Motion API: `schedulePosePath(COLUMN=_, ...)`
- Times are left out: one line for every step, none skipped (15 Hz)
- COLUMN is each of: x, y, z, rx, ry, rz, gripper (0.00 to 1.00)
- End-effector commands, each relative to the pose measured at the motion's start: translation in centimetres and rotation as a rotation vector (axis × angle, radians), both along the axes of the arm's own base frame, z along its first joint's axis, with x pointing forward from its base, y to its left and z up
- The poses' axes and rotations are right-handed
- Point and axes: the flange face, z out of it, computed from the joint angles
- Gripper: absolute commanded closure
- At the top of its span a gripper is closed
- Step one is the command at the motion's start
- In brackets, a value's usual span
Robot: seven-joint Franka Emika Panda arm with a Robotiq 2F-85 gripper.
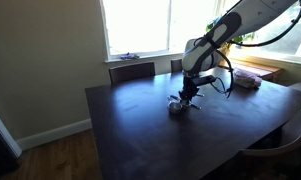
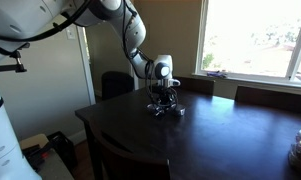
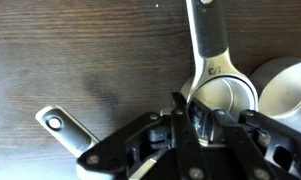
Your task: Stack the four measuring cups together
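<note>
In the wrist view a metal measuring cup (image 3: 230,95) lies on the dark table with its flat handle pointing to the top of the frame. A second cup (image 3: 287,85) sits right beside it at the right edge. A third cup's handle (image 3: 65,130) shows at lower left, its bowl hidden under the gripper. My gripper (image 3: 195,118) is down at the table, its fingers shut on the near rim of the middle cup. In both exterior views the gripper (image 1: 187,95) (image 2: 163,98) stands over the small cluster of cups (image 1: 176,106) (image 2: 162,110). A fourth cup is not distinguishable.
The dark wooden table (image 1: 140,130) (image 2: 220,140) is large. Chairs (image 1: 132,71) stand along its far side under the windows. A pinkish item (image 1: 248,80) lies near the table's far corner. Another chair (image 2: 130,160) stands at the near edge.
</note>
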Motion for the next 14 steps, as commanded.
schedulePosePath(x=-1.8, y=-0.2, z=3.8, rx=0.022, ry=-0.024, rz=0.003, gripper=0.92)
schedulePosePath(x=-2.0, y=-0.3, z=4.5, rx=0.019, ry=-0.033, rz=0.005, gripper=0.92)
schedulePosePath(x=-2.3, y=-0.4, z=5.4, rx=0.013, ry=-0.041, rz=0.008, gripper=0.92)
schedulePosePath(x=-2.5, y=-0.4, z=6.2, rx=0.012, ry=-0.048, rz=0.01, gripper=0.92)
schedulePosePath(x=-2.8, y=-0.3, z=6.9, rx=0.013, ry=-0.057, rz=0.014, gripper=0.92)
schedulePosePath(x=-2.9, y=-0.1, z=7.5, rx=0.018, ry=-0.065, rz=0.021, gripper=0.92)
schedulePosePath(x=-3.1, y=0.2, z=8.0, rx=0.023, ry=-0.072, rz=0.029, gripper=0.92)
schedulePosePath(x=-3.2, y=0.6, z=8.3, rx=0.028, ry=-0.075, rz=0.041, gripper=0.92)
schedulePosePath(x=-3.3, y=1.1, z=8.5, rx=0.033, ry=-0.076, rz=0.055, gripper=0.92)
schedulePosePath(x=-3.4, y=1.7, z=8.5, rx=0.039, ry=-0.076, rz=0.068, gripper=0.92)
schedulePosePath(x=-3.4, y=2.4, z=8.3, rx=0.043, ry=-0.075, rz=0.077, gripper=0.92)
schedulePosePath(x=-3.2, y=3.1, z=7.8, rx=0.049, ry=-0.071, rz=0.082, gripper=0.92)
schedulePosePath(x=-3.1, y=3.8, z=7.4, rx=0.053, ry=-0.072, rz=0.087, gripper=0.92)
schedulePosePath(x=-3.1, y=4.6, z=6.9, rx=0.056, ry=-0.076, rz=0.096, gripper=0.92)
